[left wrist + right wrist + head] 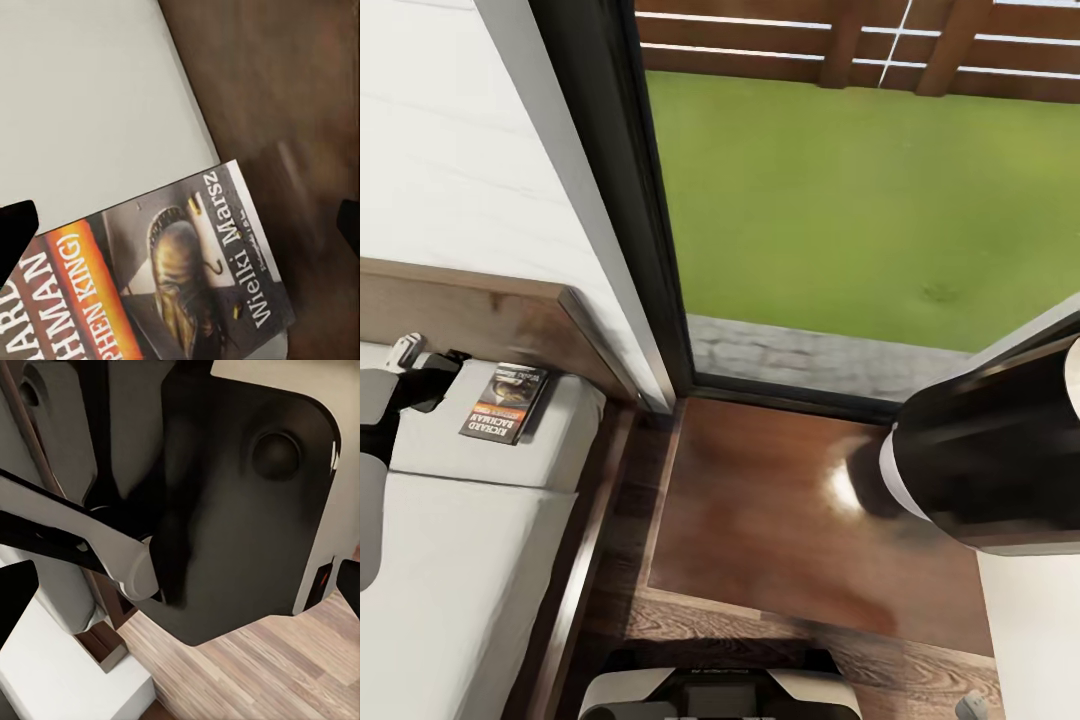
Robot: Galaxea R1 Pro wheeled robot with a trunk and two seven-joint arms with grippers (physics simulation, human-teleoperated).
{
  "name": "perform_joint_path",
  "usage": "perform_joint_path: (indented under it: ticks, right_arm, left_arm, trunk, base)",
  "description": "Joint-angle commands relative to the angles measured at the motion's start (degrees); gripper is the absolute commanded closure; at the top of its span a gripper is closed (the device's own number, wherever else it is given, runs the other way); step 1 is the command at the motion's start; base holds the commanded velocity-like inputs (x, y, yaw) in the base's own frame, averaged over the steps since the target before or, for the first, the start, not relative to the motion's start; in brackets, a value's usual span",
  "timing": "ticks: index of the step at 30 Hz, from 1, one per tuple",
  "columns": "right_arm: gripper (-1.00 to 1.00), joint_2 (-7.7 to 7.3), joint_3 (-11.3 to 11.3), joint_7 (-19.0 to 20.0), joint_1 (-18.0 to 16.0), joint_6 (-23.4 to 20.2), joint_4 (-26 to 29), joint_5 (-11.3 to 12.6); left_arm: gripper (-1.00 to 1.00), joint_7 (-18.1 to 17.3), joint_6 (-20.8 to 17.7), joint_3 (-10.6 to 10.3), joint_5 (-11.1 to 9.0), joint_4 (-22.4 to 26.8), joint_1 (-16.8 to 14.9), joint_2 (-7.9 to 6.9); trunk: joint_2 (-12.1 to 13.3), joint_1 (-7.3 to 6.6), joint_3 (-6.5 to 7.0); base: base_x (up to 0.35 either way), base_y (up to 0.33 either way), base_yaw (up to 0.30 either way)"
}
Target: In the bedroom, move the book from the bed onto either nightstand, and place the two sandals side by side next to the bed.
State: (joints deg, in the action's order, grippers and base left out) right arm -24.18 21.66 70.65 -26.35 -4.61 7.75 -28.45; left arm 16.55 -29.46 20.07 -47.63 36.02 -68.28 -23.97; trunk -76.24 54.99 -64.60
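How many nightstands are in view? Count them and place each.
1. The nightstand stands on the floor between the bed and the large black lamp shade, below the window. A second may lie outside the picture.

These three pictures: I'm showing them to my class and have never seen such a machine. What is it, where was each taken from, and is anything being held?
It is a simulated two-armed wheeled robot. The large picture comes from its head, looking down at a bed, a dark wooden nightstand beside it and a window onto grass. A book lies on the mattress near the headboard. The left gripper reaches beside it; its wrist camera shows the book cover close up, dark fingertips spread apart, so nothing is held. The right wrist camera looks back at the robot's own body above plank floor.
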Motion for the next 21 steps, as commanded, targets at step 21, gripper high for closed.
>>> perform_joint_path:
  ticks: [21]
  right_arm:
    - [-1.0,0.01,0.48,0.27,-0.02,-0.49,0.06,-0.38]
  left_arm:
    - [-1.0,0.5,2.37,-0.3,2.33,0.8,-0.02,-0.11]
  trunk:
    - [-0.42,0.22,-0.21]
  base:
    - [0.0,0.0,0.0]
